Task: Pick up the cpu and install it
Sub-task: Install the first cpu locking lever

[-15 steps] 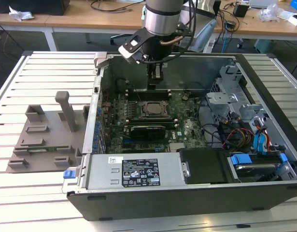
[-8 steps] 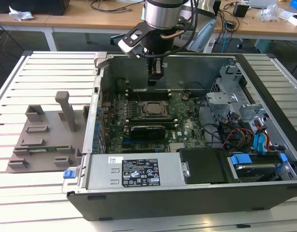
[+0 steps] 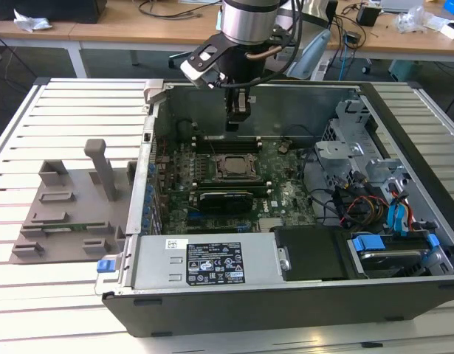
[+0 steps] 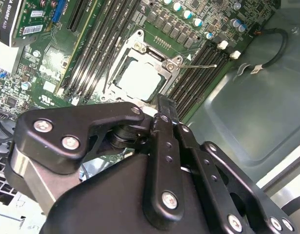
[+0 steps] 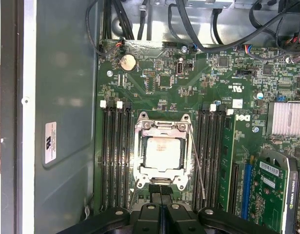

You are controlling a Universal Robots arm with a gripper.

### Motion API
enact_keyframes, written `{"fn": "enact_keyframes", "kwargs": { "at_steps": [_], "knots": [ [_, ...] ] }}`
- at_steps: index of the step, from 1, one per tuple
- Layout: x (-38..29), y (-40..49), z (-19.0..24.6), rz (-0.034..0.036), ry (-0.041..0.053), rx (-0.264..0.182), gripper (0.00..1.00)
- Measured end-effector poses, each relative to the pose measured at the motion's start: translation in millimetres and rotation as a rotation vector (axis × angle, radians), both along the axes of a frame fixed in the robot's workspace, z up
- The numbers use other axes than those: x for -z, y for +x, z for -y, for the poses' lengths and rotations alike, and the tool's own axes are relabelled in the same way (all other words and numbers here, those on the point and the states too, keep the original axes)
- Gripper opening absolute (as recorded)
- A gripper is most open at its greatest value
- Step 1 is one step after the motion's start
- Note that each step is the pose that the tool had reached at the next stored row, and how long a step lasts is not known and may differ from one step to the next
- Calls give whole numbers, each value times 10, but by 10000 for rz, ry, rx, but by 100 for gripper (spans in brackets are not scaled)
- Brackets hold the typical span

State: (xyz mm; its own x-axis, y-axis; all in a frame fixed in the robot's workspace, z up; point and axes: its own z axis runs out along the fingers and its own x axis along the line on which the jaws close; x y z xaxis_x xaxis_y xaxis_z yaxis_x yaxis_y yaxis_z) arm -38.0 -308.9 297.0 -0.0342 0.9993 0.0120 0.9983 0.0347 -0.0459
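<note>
The cpu (image 5: 163, 154) looks pale silvery-beige, though glare may be washing it out. It sits within a silver socket frame (image 5: 140, 158). Around the frame the motherboard (image 5: 189, 92) is green, and black memory slots (image 5: 115, 156) flank the frame. The gripper (image 5: 160, 194) is black.

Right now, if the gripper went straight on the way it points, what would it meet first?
Probably the socket frame around the cpu. In the first wrist view the gripper lines up with one edge of that frame, and nothing lies between. Depth is unclear, so it might land on the cpu instead.
</note>
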Motion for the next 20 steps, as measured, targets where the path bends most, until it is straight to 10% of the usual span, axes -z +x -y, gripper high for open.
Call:
{"fn": "enact_keyframes", "kwargs": {
  "at_steps": [20],
  "knots": [
    [0, 0, 0, 0, 0, -2487, 11]
  ]
}}
